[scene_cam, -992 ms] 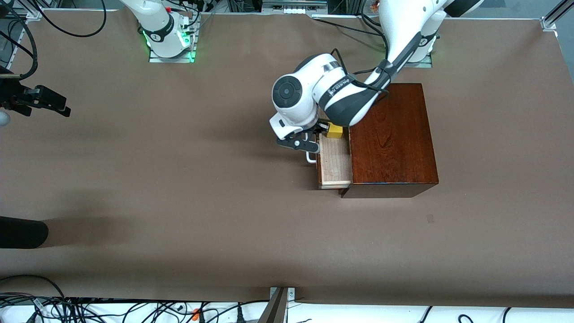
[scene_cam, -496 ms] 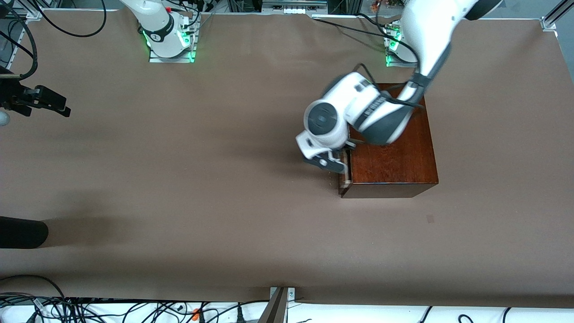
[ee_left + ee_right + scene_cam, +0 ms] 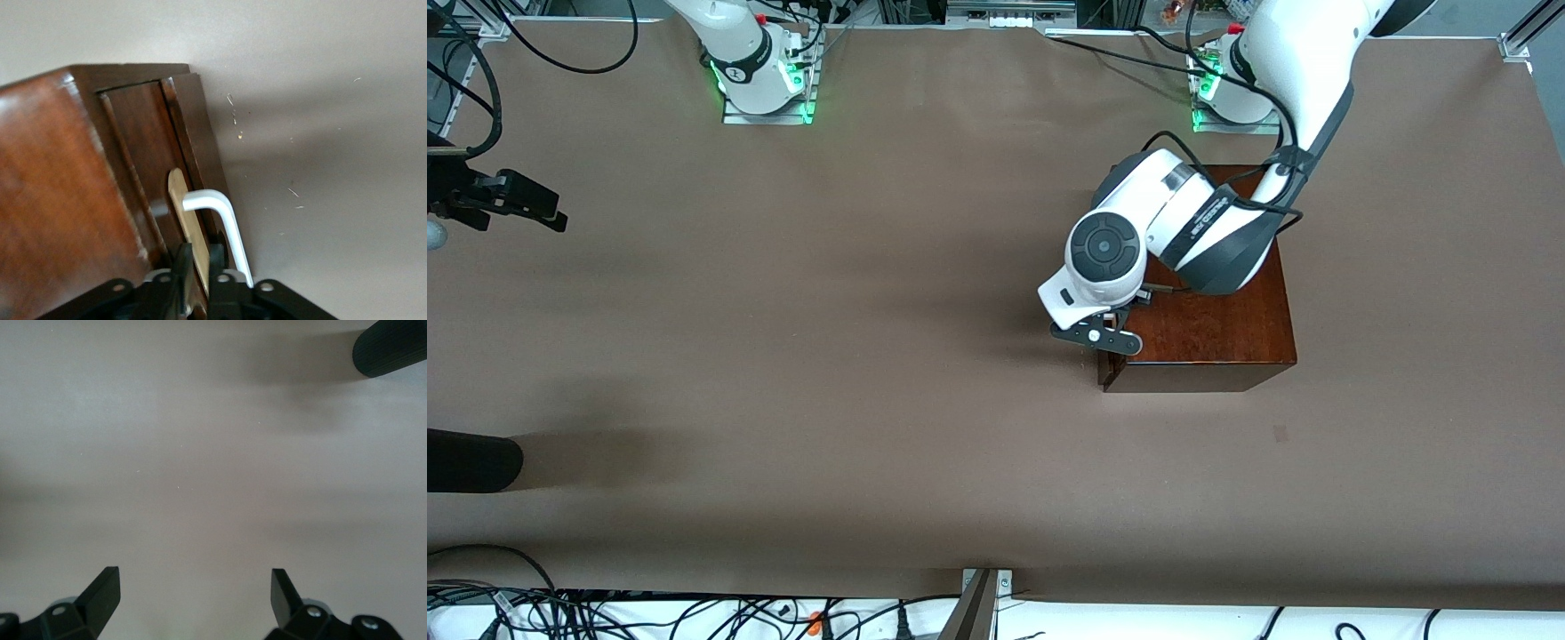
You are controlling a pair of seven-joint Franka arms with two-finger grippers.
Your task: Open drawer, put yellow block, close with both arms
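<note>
- Drawer (image 3: 1106, 366) sits pushed into its glossy mahogany box (image 3: 1209, 338) toward the left arm's end of the bench (image 3: 871, 356); yellow block unseen.
- Left pincer (image 3: 197, 267), fingers narrowly parted, is beside the white bar handle (image 3: 223, 220) at the drawer front, its bar running along that face.
- Right pincer (image 3: 193, 600), spread wide, waits over bare bench.

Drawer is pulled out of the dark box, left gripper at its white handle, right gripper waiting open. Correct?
No. The drawer is pushed into the dark box; the front and left wrist views show it. The left gripper is at its white handle; the right gripper waits open.
</note>
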